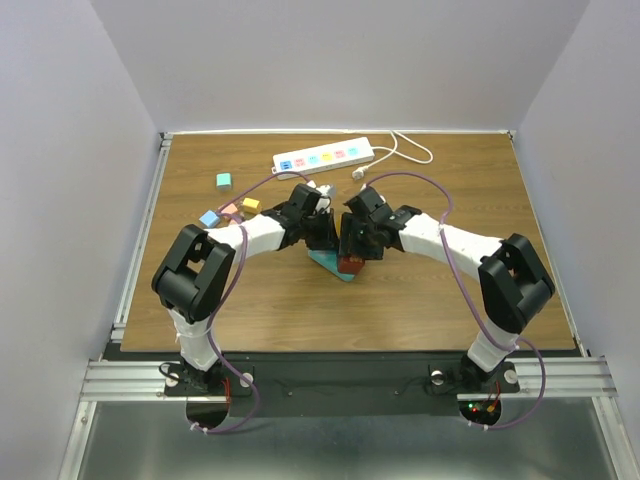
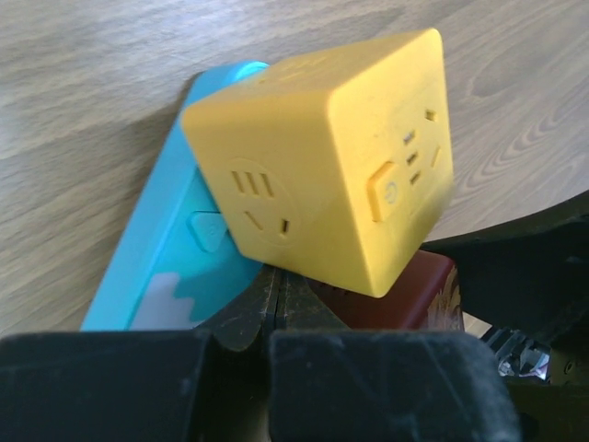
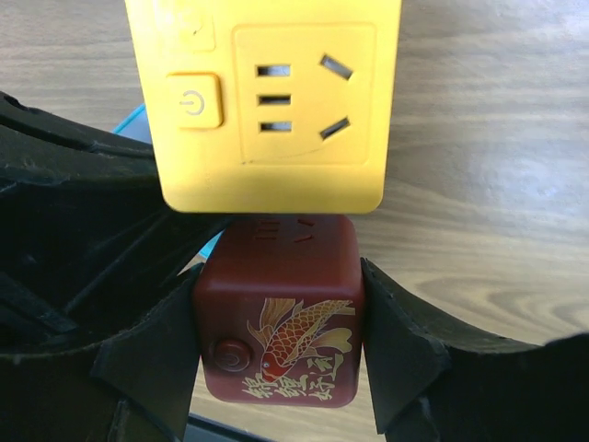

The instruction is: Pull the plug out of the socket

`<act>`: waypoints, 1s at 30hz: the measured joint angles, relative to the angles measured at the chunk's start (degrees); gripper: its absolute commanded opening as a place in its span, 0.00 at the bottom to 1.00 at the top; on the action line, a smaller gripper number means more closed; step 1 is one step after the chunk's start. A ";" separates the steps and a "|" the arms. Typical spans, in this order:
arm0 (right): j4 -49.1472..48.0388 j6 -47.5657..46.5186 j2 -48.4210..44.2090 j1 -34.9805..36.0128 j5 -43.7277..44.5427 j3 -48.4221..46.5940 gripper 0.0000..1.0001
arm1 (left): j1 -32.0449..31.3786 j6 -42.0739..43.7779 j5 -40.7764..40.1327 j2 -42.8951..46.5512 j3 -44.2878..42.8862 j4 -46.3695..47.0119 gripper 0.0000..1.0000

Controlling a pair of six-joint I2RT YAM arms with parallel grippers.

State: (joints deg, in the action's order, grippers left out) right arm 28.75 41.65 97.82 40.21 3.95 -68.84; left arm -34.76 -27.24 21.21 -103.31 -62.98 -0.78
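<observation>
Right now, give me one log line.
right gripper: shut on red cube | left gripper: shut | yellow cube: abutting red | power strip: untouched

the left arm [image 1: 256, 234] and right arm [image 1: 452, 240] have white tubular links and bulky black joints; a purple cable [image 1: 232, 290] runs along each. the right gripper [image 3: 281, 276] has broad black fingers [image 3: 409, 354].

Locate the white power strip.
Top view: the white power strip lies near the table's far edge, about centre, its cord trailing right; a green cube sits nearer, left.
</observation>
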 measured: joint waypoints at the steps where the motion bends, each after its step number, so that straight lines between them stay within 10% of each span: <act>1: 1.09 -0.07 0.00 0.00 0.24 -0.55 0.00 | -0.22 -0.28 0.15 -0.02 0.42 0.83 0.00; 30: 3.10 -0.52 -7.41 -6.38 -3.06 6.73 0.00 | -2.51 -4.20 3.67 -1.36 3.65 11.32 0.00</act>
State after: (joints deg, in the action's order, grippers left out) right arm 31.86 41.12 90.41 33.82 0.89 -62.11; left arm -37.28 -31.44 24.88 -104.66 -59.33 10.55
